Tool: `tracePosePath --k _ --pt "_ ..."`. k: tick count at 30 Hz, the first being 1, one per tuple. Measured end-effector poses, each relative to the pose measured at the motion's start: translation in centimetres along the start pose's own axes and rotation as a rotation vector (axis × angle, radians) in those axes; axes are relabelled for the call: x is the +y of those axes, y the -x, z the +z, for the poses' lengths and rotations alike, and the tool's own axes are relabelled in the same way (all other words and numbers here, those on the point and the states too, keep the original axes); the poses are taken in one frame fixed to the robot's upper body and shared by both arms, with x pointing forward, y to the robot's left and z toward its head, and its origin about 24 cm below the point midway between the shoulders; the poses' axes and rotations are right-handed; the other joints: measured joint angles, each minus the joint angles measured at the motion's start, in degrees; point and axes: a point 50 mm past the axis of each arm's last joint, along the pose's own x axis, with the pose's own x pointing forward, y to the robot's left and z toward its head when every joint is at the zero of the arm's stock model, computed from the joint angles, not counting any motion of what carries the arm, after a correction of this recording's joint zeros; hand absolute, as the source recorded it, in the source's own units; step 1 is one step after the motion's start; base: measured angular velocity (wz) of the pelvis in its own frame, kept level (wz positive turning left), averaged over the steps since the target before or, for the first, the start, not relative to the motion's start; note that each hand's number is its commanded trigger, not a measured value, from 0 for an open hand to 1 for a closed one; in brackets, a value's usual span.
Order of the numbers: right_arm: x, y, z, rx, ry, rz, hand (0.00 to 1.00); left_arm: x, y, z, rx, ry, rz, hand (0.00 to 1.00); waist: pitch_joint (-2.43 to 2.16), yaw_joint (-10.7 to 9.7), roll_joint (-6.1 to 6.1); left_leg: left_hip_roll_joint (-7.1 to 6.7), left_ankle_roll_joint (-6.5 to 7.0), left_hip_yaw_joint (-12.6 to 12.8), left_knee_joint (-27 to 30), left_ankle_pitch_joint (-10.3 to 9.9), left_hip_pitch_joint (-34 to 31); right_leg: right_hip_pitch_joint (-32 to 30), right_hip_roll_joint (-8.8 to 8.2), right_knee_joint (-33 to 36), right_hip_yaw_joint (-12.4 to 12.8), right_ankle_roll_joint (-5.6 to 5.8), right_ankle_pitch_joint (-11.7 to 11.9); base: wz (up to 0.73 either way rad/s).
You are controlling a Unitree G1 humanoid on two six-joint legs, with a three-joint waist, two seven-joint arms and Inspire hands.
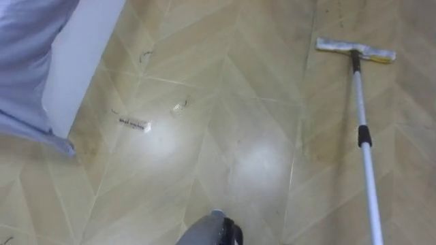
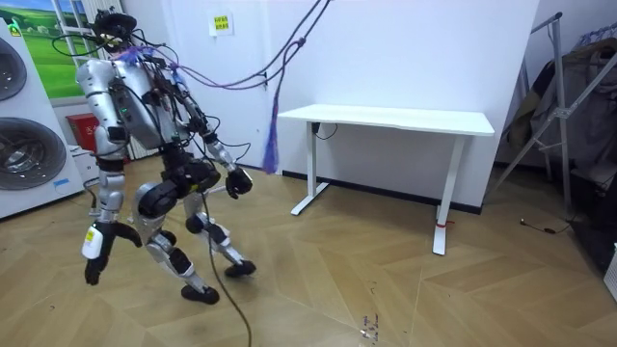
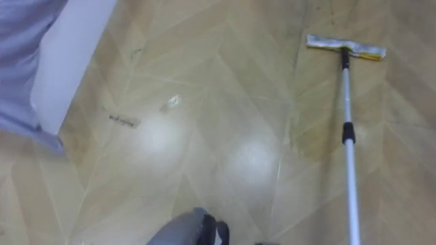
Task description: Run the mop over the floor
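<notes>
Mop (image 1: 364, 136): head (image 1: 355, 50) flat on floor (image 1: 238, 156) ahead-right, pole running back toward lower right. Can't tell whether your left hand (image 2: 236, 182) or right hand (image 2: 92, 268) grips anything. Aim strokes at scraps (image 1: 134, 124); hold head flat, pressure even.

I see the mop (image 1: 364, 136) with its flat pale head down on the wood floor (image 1: 238, 102), white pole running back toward me
</notes>
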Motion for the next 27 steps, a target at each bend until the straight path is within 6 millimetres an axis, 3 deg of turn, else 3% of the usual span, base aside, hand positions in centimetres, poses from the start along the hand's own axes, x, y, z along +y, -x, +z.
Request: tracePosePath --k 2,4,5,7,8,9,10,11,12,13,14,15,16,17,18,19,20,21,23,24,25,26,27 --pt "0.7 0.0 -0.1 0.001 0.012 0.011 1.0 -0.4 0.1 -0.2 0.011 -0.002 -0.011 0.0 0.18 -1.1 0.35 0.0 -0.25 -0.2 -1.3 -0.2 1.8 -3.1 0.09 -7.9 -0.2 -0.52 0.3 0.0" --pt "1.1 0.0 -0.2 0.007 0.024 0.018 1.0 -0.7 0.2 -0.6 0.031 -0.017 -0.021 0.0 0.36 -1.2 0.18 0.09 -1.1 -0.7 -1.2 -1.8 3.6 -5.0 0.4 -18.0 -1.3 -2.33 3.5 0.0" --pt "1.1 0.0 -0.1 0.009 0.025 0.016 1.0 -0.8 0.2 -0.9 0.041 -0.02 -0.023 0.0 0.33 -1.1 0.31 0.24 -1.38 -1.1 -0.8 -2.4 4.0 -5.0 0.67 -18.4 -1.7 -2.61 4.5 0.0" --pt "1.2 0.2 1.2 0.0 0.028 0.012 1.0 -0.7 0.3 -1.8 0.095 -0.029 -0.022 0.0 0.32 0.1 0.08 1.29 -3.19 -2.0 0.7 -4.2 6.2 -2.1 1.34 -18.5 -3.0 -4.01 4.9 -0.11" --pt "1.2 0.5 2.5 -0.015 0.028 0.006 1.0 -0.6 0.3 -2.3 0.121 -0.033 -0.015 0.0 0.38 0.8 -0.12 2.44 -4.63 -1.6 4.0 -4.3 6.2 -0.9 1.79 -17.8 -3.6 -5.33 4.0 -0.17" --pt "1.2 0.7 3.4 -0.029 0.029 0.003 1.0 -0.5 0.4 -2.5 0.131 -0.024 -0.012 0.0 0.52 1.1 -0.34 3.31 -6.26 -1.0 7.1 -3.4 5.4 -0.5 2.14 -17.1 -3.8 -5.57 3.1 -0.23" --pt "1.1 1.1 5.4 -0.075 0.042 -0.002 1.0 -0.1 0.3 -2.7 0.142 -0.01 -0.002 0.0 0.66 2.5 -1.64 5.46 -10.28 0.2 15.0 0.7 2.6 -0.1 3.33 -15.0 -3.0 -6.33 1.8 -0.26" --pt "1.1 1.4 6.6 -0.105 0.042 -0.001 1.0 0.1 0.3 -3.0 0.149 -0.003 0.003 0.0 0.55 3.3 -2.19 6.31 -11.64 0.4 18.8 3.9 1.0 0.0 3.9 -14.1 -2.5 -6.73 1.1 -0.51" --pt "1.0 2.4 9.7 -0.189 0.046 0.003 1.0 0.4 0.4 -3.5 0.166 0.017 0.009 0.0 0.77 4.8 -3.49 7.32 -12.07 0.3 25.7 11.5 -2.3 0.7 5.02 -12.6 -1.7 -7.38 0.1 -0.56" --pt "1.1 3.6 12.7 -0.29 0.045 0.018 1.0 0.6 0.4 -3.8 0.176 0.032 0.012 0.0 1.71 6.0 -5.43 7.45 -12.29 0.2 29.9 20.1 -5.1 1.5 5.35 -11.4 -0.7 -8.06 -0.8 -0.48" --pt "1.2 4.1 14.0 -0.33 0.041 0.027 1.0 0.7 0.4 -3.9 0.183 0.041 0.013 0.0 1.49 6.5 -5.83 7.49 -12.48 0.3 31.3 22.5 -6.6 1.7 5.67 -11.2 -0.2 -8.26 -1.2 -0.2" --pt "1.0 5.2 16.0 -0.397 0.03 0.044 1.0 0.7 0.5 -3.9 0.177 0.039 0.009 0.0 1.27 6.9 -6.25 7.85 -11.74 -0.6 32.0 21.5 -9.0 2.3 6.48 -11.2 -0.1 -8.26 -1.9 0.0" --pt "1.1 6.1 17.6 -0.445 0.018 0.068 1.0 0.6 0.6 -4.0 0.172 0.039 0.006 0.0 1.52 7.5 -6.56 8.37 -11.35 -0.7 29.0 18.4 -10.5 3.3 6.98 -11.2 -0.1 -8.29 -2.6 0.03" --pt "1.2 6.5 18.1 -0.451 0.002 0.08 1.0 0.6 0.7 -4.1 0.173 0.039 0.004 0.0 1.62 8.0 -6.95 8.47 -11.35 -0.6 25.5 16.9 -10.7 3.7 6.93 -11.3 -0.1 -8.27 -2.8 0.05" --pt "1.4 6.6 18.3 -0.447 -0.032 0.11 1.0 0.6 0.8 -4.3 0.177 0.04 -0.001 0.0 1.47 8.8 -6.91 8.42 -11.66 -0.9 15.2 15.1 -10.1 4.9 6.91 -11.9 -0.3 -7.85 -3.4 0.13" --pt "1.4 6.4 17.9 -0.437 -0.049 0.128 1.0 0.5 0.9 -4.4 0.173 0.038 -0.01 0.0 1.53 8.7 -6.8 8.24 -11.65 -1.4 4.9 14.8 -9.2 6.3 6.9 -12.7 -1.2 -7.55 -4.4 0.2" --pt "1.3 5.9 17.1 -0.419 -0.046 0.135 1.0 0.4 1.0 -4.9 0.184 0.027 -0.025 0.0 1.38 8.5 -6.01 8.62 -10.56 -1.6 -2.6 15.3 -8.3 7.8 6.61 -13.1 -1.9 -7.52 -5.9 0.22" --pt "1.3 5.4 16.4 -0.406 -0.046 0.137 1.0 0.5 1.0 -5.0 0.191 0.016 -0.032 0.0 1.43 8.1 -6.13 8.42 -8.88 -1.1 -2.6 14.9 -8.0 8.7 5.79 -13.3 -2.2 -7.42 -6.8 0.39" --pt "-0.2 3.2 12.1 -0.304 -0.054 0.105 1.0 0.2 0.9 -4.7 0.187 0.016 -0.063 0.0 1.21 6.9 -5.34 6.72 -5.12 0.3 -2.4 11.2 -5.9 12.7 3.22 -16.0 -3.6 -5.41 -8.5 0.57" --pt "-0.7 2.7 11.0 -0.269 -0.055 0.088 1.0 0.1 0.9 -4.5 0.182 0.015 -0.069 0.0 1.08 6.6 -4.97 6.03 -4.4 0.7 -2.2 10.3 -5.2 13.3 2.53 -15.7 -3.3 -4.91 -8.7 0.42" --pt "-1.9 1.8 8.4 -0.192 -0.043 0.043 1.0 -0.1 0.7 -3.8 0.164 0.017 -0.073 0.0 0.88 6.2 -4.12 4.47 -3.64 1.0 -1.5 8.5 -4.0 13.1 1.18 -12.5 -2.9 -3.04 -7.5 0.26" --pt "-2.4 1.5 7.1 -0.155 -0.034 0.024 1.0 -0.2 0.6 -3.6 0.157 0.017 -0.074 0.0 0.8 5.9 -3.72 3.59 -3.24 1.1 -1.2 7.5 -3.2 12.6 0.37 -9.8 -2.7 -2.1 -6.1 0.37" --pt "-3.0 0.8 4.4 -0.081 -0.022 -0.013 1.0 0.0 0.5 -3.2 0.138 0.037 -0.066 0.0 0.26 5.0 -2.62 2.09 -2.0 1.2 -0.8 5.9 -1.9 11.2 -0.53 -4.5 -2.0 -0.61 -2.1 0.33"
